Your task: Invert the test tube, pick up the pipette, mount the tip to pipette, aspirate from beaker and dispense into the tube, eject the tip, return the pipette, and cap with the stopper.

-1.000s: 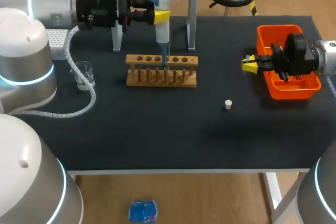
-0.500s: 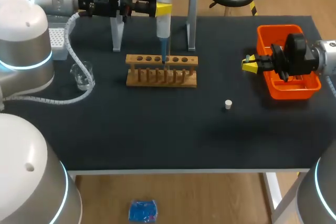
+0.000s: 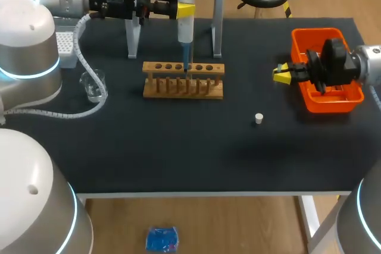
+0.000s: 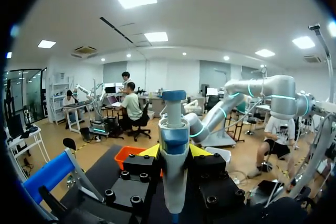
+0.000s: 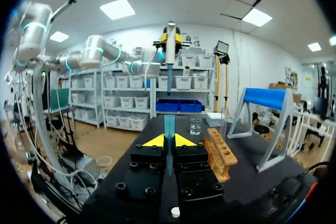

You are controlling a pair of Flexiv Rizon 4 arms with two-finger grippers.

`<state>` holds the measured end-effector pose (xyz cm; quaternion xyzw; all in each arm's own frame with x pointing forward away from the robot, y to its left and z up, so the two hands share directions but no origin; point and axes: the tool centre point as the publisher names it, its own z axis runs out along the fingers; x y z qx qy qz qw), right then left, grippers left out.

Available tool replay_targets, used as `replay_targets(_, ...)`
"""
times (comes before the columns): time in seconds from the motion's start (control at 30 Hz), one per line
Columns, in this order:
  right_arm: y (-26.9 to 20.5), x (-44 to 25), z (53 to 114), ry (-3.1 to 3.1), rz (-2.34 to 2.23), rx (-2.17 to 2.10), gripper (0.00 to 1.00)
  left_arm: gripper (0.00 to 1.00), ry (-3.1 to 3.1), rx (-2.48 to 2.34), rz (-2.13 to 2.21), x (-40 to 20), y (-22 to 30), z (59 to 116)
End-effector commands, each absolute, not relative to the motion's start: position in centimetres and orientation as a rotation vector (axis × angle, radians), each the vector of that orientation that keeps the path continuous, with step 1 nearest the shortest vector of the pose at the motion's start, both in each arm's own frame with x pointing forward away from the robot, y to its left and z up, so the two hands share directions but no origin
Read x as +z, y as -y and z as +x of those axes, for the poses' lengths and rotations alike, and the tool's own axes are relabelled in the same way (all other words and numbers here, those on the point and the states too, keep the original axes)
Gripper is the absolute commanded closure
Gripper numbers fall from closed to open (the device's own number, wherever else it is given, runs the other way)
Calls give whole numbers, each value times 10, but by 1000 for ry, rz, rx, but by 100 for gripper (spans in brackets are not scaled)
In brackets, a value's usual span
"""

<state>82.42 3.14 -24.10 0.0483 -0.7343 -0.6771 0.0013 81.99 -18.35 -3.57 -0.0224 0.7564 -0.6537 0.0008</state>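
A white pipette (image 3: pixel 186 19) with a blue tip stands upright in my left gripper (image 3: pixel 185 10), which is shut on its body. The tip's point hangs high in the air, on the near side of the wooden tube rack (image 3: pixel 183 80). From the left wrist view the pipette (image 4: pixel 173 145) fills the gap between the yellow fingers. My right gripper (image 3: pixel 282 74) sits beside the orange bin (image 3: pixel 324 102), shut on a slim blue tube (image 5: pixel 169 129) that stands upright. A white stopper (image 3: pixel 258 118) lies on the mat. The glass beaker (image 3: pixel 93 84) stands left of the rack.
A white tip box (image 3: pixel 64 49) sits at the back left, by my left arm. A blue-topped stand (image 3: pixel 218 28) straddles the table behind the rack. A white cable loops past the beaker.
My left arm raised the pipette a little early in the second and has since held still. The right gripper has barely moved.
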Motion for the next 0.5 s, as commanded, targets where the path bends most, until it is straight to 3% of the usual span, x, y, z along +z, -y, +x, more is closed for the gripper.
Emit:
replay_targets(0.03,-62,-230,815,2407,256,-2100,100,100,-2380,-2052,-67,-35,183,821)
replay_targets(0.5,-138,-258,810,2500,485,-2051,100,100,-2380,-2052,-67,-35,183,821)
